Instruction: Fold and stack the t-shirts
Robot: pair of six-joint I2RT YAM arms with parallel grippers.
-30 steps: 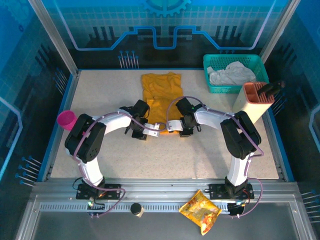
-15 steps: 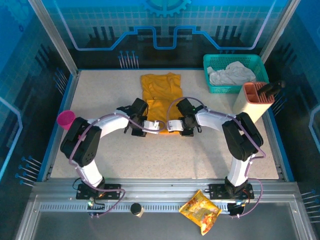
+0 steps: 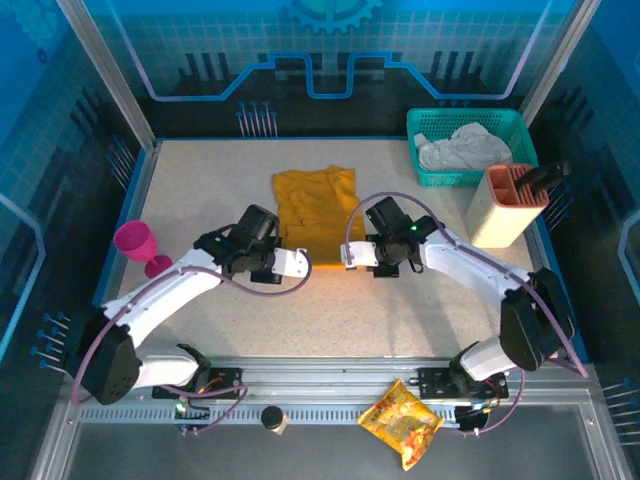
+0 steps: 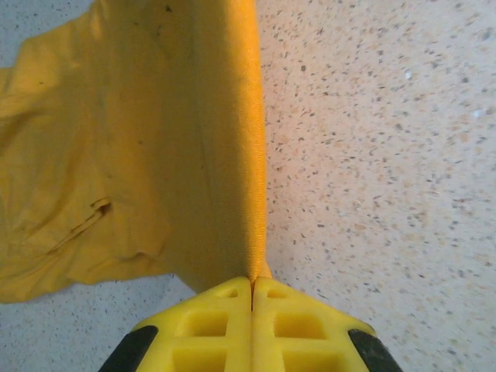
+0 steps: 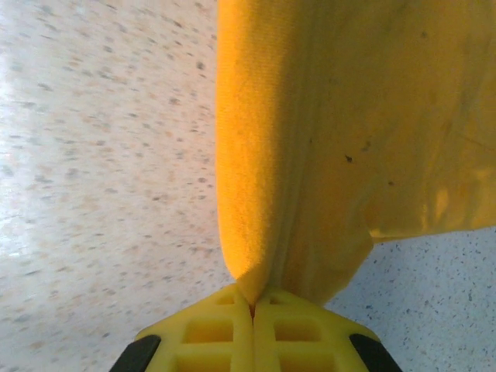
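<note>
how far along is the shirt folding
Early. Done: the t-shirt lies laid out on the table. In hand: left gripper and right gripper are each shut on its near hem. Left: folding it over and stacking; no folded stack visible yet.

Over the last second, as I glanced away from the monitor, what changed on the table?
The left pincer and right pincer closed on the near hem of the orange-yellow t-shirt and drew it a little toward the arms' bases and slightly left, both arms lifting the hem off the table. The green basket, beige holder, pink cup and snack packet stayed put.
</note>
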